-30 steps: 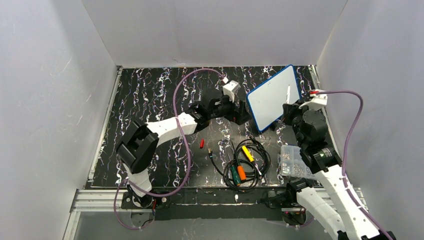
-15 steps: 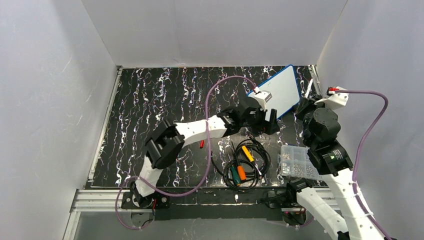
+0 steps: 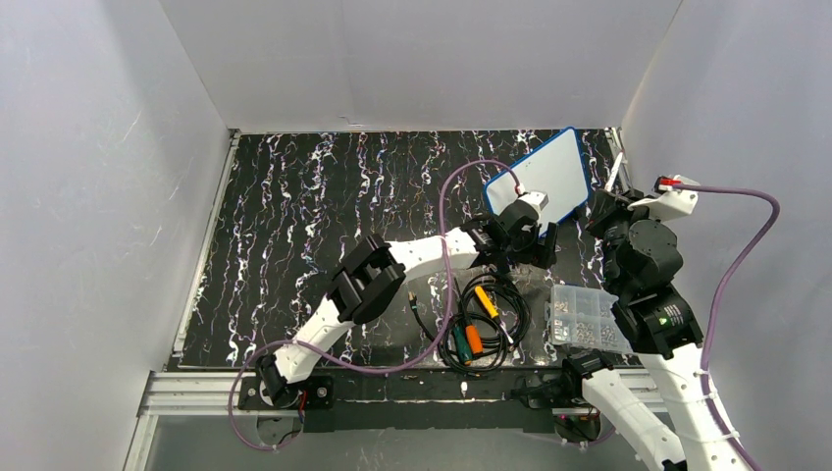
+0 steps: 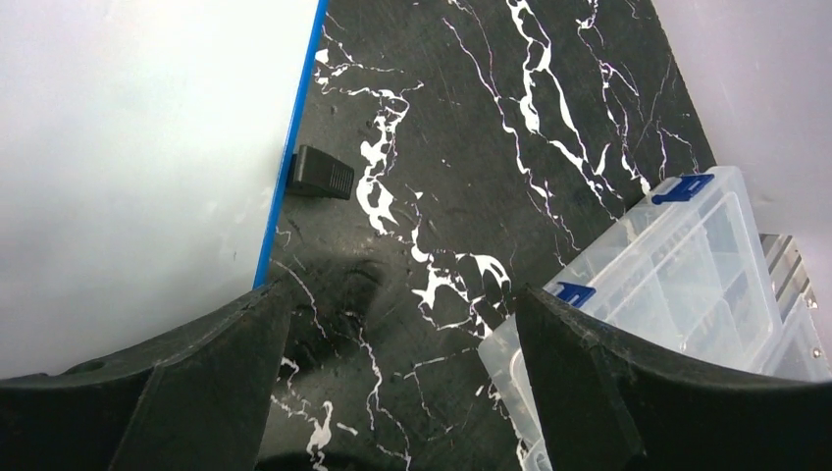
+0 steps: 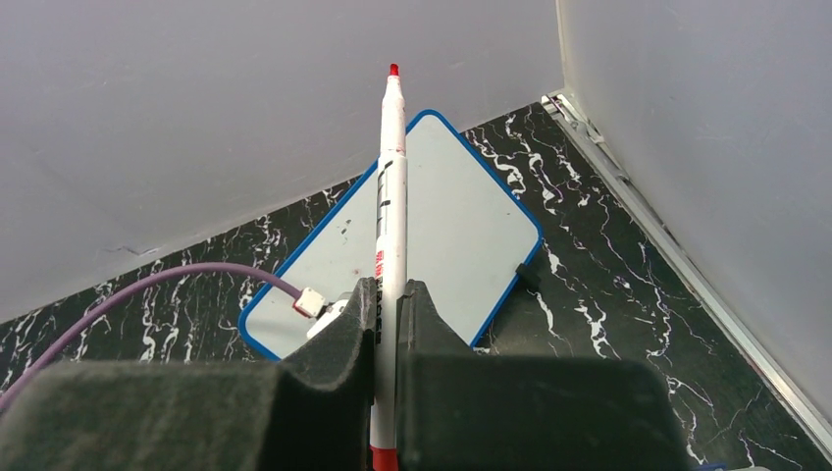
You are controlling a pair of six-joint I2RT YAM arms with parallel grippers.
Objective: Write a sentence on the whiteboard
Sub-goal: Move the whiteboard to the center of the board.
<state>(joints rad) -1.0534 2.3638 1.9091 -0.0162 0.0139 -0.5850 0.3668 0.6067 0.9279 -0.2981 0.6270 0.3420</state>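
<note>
Right fingers (image 5: 329, 378) pinch a marker (image 5: 390, 196) above black marbled table (image 3: 294, 216), white walls (image 3: 412, 59).

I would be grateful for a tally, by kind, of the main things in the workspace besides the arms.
whiteboard: 1
marker: 1
clear compartment box: 1
cable bundle: 1
hand tools: 3
Total: 7

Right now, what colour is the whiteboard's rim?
Blue. The whiteboard shows best in the right wrist view.
</note>
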